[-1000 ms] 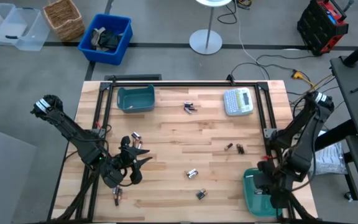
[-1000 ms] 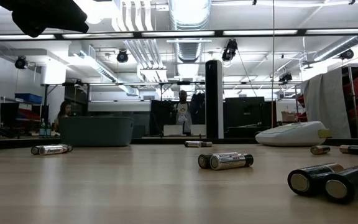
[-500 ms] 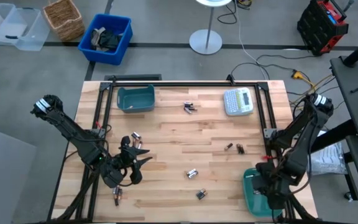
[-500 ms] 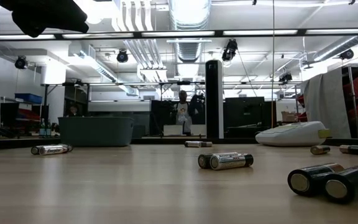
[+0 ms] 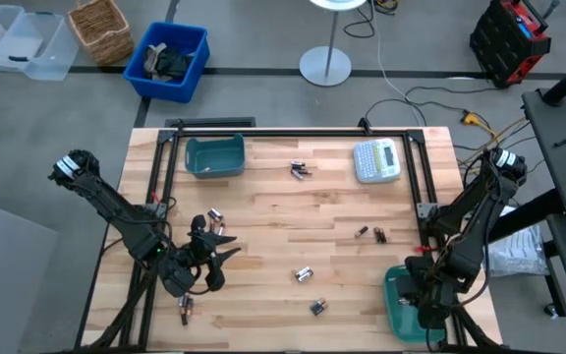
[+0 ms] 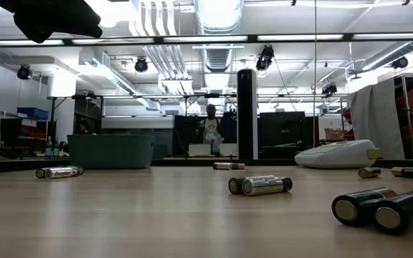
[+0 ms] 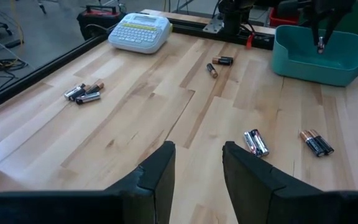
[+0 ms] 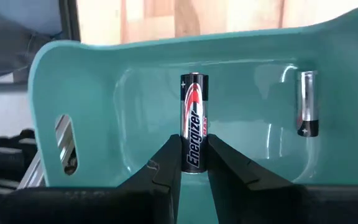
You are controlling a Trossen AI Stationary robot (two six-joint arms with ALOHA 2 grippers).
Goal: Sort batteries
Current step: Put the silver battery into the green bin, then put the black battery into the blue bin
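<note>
Small cylindrical batteries lie on their sides in scattered pairs on the wooden table: near the far edge, at the right, in the middle, near the front and by the left arm. My right gripper is above the teal bin at the near right corner, shut on a silver, black and red battery. Another silver battery lies in that bin. My left gripper is open above the table's near left part, holding nothing. My right gripper pinches the silver, black and red battery by one end between its two fingers. The fingers point down from above and lie along the battery. The battery sticks out past the fingertips, in line with them, over the inside of the teal bin.
A second teal bin stands at the far left of the table. A grey-white label maker sits at the far right. Black rails frame the table. Bare wood lies between the battery pairs.
My right arm has shifted slightly toward the table's near edge above the near right teal bin, still shut on the battery. Nothing on the table has moved.
</note>
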